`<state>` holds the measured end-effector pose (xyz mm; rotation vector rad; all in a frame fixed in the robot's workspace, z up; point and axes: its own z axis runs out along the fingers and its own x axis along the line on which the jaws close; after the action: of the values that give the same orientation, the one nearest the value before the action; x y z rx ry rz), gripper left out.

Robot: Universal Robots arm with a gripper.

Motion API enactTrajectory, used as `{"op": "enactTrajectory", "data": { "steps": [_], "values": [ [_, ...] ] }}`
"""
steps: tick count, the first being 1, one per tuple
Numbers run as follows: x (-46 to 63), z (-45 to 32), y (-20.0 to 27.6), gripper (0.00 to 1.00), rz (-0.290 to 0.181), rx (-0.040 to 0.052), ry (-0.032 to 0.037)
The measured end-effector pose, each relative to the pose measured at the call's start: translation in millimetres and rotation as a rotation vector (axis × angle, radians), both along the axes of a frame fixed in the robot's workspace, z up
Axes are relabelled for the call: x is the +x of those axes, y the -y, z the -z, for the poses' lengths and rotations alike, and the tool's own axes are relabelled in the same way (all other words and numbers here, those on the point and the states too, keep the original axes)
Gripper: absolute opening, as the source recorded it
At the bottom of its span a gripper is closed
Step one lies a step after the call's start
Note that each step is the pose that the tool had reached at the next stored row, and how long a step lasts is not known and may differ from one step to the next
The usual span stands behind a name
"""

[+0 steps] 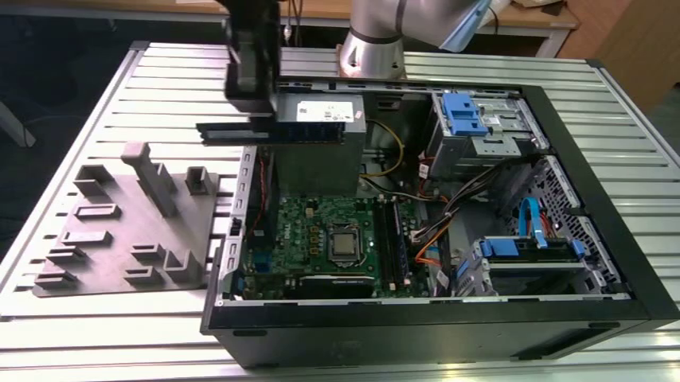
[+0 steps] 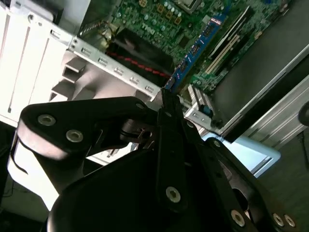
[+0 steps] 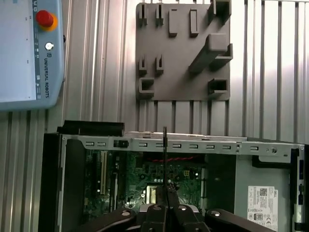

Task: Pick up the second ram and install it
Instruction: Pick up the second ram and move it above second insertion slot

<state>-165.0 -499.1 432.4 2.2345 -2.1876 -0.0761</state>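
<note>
**Stick gripped, above the case**

Gripper [image 2: 165, 104] is clamped on the memory stick [image 1: 271, 132], near its mid-length. Computer case [image 1: 425, 330] lies open on its side, with the circuit board [image 1: 308, 231] on the case floor. The stick hangs level and edge-down above the case's rim on the exterior view's left, touching nothing inside. My take: keep it level, square its length to the free slot, and stay clear of the cables [image 1: 451, 203] inside the case.
</note>
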Motion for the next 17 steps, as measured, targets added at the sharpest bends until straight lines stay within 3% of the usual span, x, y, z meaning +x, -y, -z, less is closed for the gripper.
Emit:
{"op": "enactTrajectory", "data": {
  "steps": [17],
  "values": [
    [73.8,1.0,0.0,0.08,0.000,-0.0001,-0.0001]
  ]
}}
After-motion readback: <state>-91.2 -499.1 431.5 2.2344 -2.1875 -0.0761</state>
